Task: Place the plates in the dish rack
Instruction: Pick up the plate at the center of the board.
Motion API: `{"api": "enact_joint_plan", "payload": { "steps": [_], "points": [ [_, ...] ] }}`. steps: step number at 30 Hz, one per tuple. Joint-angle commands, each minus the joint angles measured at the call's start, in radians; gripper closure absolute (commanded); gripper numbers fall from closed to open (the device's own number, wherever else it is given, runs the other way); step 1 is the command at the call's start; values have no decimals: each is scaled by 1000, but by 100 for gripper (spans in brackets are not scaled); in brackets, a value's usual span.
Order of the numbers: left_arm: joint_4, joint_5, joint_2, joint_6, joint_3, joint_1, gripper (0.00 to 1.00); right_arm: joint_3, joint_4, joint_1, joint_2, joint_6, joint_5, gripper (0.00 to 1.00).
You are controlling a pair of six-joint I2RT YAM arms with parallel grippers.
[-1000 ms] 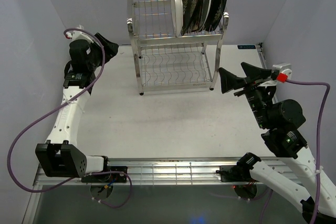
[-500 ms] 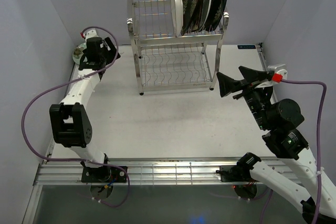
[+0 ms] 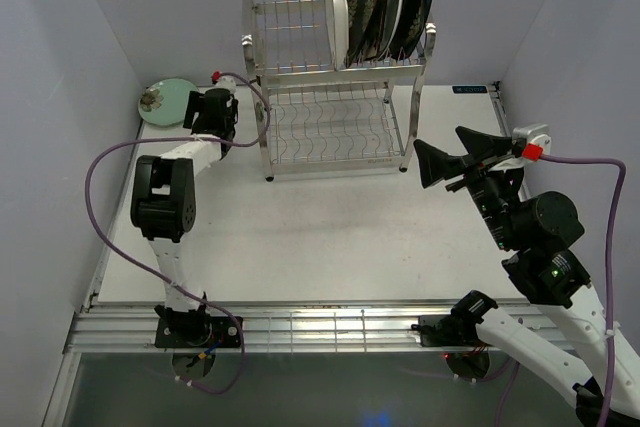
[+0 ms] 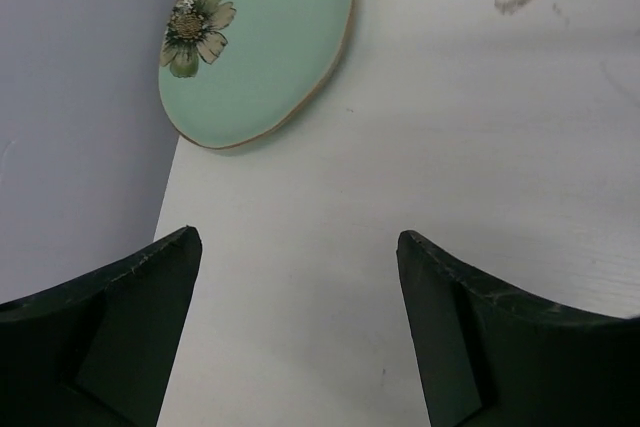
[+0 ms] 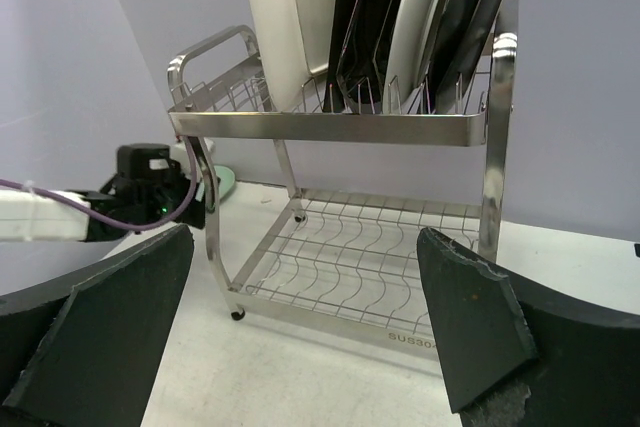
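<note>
A pale green round plate (image 3: 165, 100) with a flower print leans against the wall at the table's far left corner; the left wrist view has the plate (image 4: 260, 42) at its upper left. My left gripper (image 3: 198, 112) hovers just right of it, open and empty (image 4: 298, 247), over bare table. The steel two-tier dish rack (image 3: 335, 137) stands at the back. Several plates (image 3: 380, 7) stand upright in the right part of its upper tier, a white one (image 5: 290, 17) leftmost. My right gripper (image 3: 455, 152) is open and empty (image 5: 305, 247), facing the rack (image 5: 350, 127) from the right.
The rack's lower tier (image 5: 380, 257) holds nothing. Purple walls close in the table on the left, back and right. The left arm's purple cable (image 3: 110, 162) loops over the table's left side.
My left arm swung from the left wall toward the rack, uncovering the green plate. Its jaws widened slightly. The right arm barely moved.
</note>
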State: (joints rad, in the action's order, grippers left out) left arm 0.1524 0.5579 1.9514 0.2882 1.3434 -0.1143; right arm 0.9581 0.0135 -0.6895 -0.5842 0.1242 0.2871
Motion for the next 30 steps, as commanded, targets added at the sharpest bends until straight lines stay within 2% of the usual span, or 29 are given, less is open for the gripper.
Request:
{"api": "enact_joint_plan", "payload": {
  "steps": [1,9,14,18,30],
  "points": [
    [75,69,95,262,63,-4,11,5,-29,-1,-9,-3,-5,2],
    [190,102,262,453,184,10,10,-15,-44,-1,1,-3,30,2],
    [191,74,331,477,264,33,9,-33,-66,-1,21,3,27,2],
    [168,57,380,441,316,57,8,-44,-70,-1,35,6,29,2],
    [161,10,454,482,353,99,11,-58,-81,-1,49,15,18,2]
  ]
}}
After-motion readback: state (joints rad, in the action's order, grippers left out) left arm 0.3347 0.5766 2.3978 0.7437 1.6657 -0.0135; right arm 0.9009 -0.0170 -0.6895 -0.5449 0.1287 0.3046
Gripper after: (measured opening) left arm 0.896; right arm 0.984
